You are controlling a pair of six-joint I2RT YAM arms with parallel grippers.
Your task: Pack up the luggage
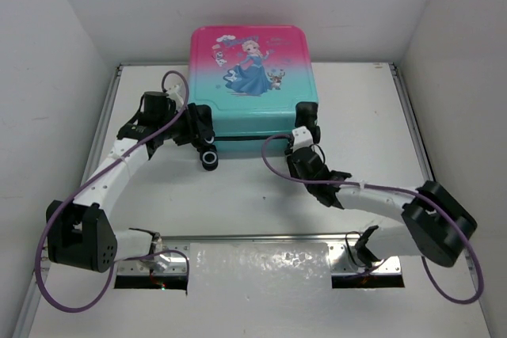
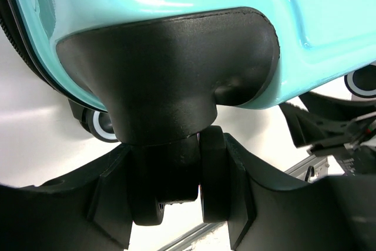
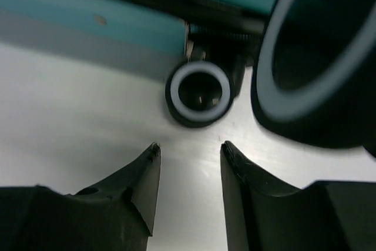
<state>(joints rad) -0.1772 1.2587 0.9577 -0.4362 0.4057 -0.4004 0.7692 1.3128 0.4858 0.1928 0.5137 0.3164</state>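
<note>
A white counter point(image 1: 253, 195) boxed in by plain white walls point(image 1: 261, 5) is seen. 1 luggage point(image 1: 252, 77) lies closed and flat on it, print up, toward the far wall. 2 arms are bent in toward the luggage's near edge. The left claw point(image 1: 200, 132) is clamped on a black wheel point(image 2: 212, 168) at the near-left corner. The right claw point(image 3: 190, 146) is parted just before the near-right corner, with nothing held.

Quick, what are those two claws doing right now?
Left gripper: closed on a wheel of the luggage.
Right gripper: open, holding nothing.
</note>
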